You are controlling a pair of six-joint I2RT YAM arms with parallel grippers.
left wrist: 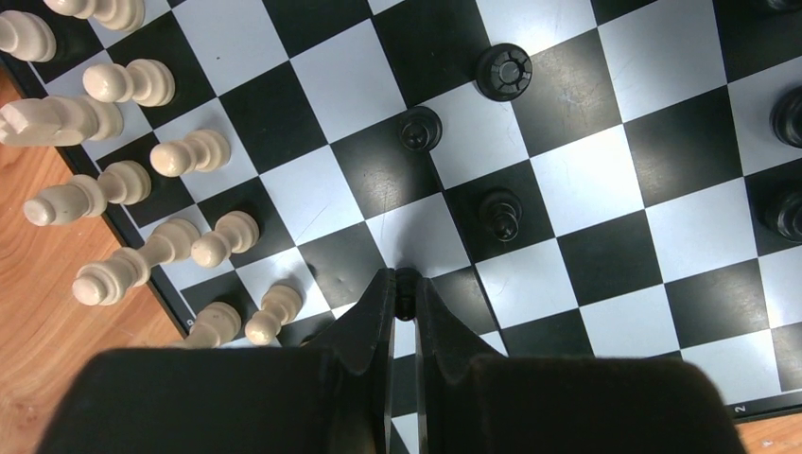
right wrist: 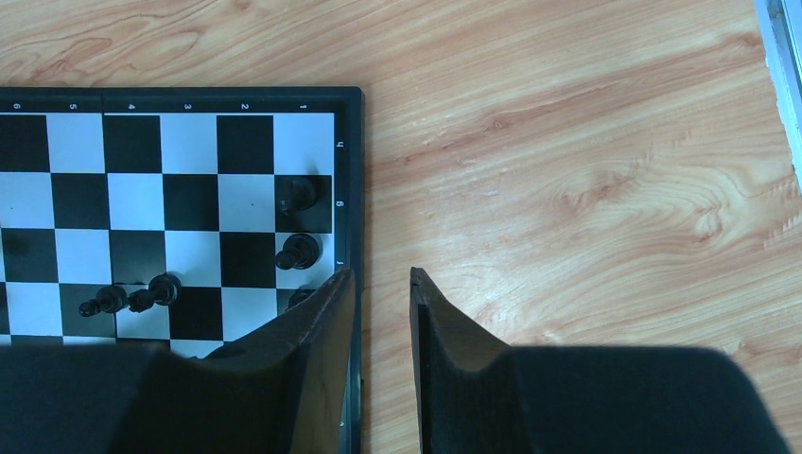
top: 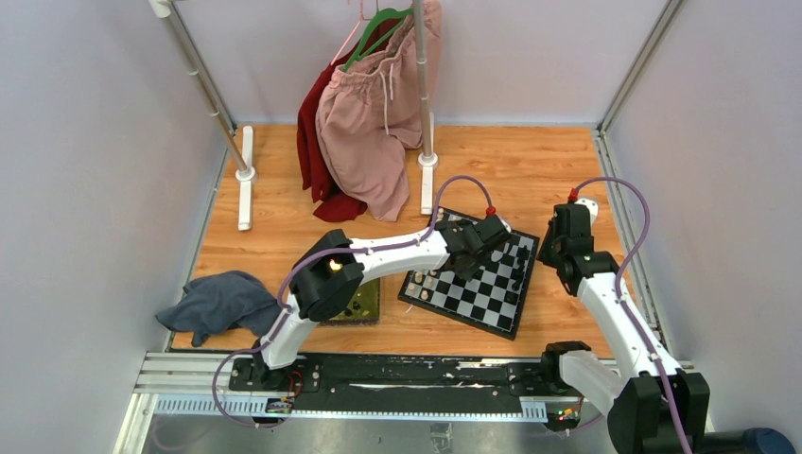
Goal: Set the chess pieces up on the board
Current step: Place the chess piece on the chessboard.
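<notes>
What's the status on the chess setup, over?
Left gripper shut on black piece above board. Right gripper open, empty, at board's edge. Other black pieces stand ahead.

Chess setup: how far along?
Done: cream pieces lined in two rows along one board edge. In hand: left pincer shut on one black piece over the board. Left: other black pieces scattered mid-board and by an edge; right pincer open, empty.

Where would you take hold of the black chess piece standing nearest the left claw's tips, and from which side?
Pinch the black chess piece just below its small head, from straight above: it stands upright, alone on its dark square, with no piece crowding either flank.
</notes>
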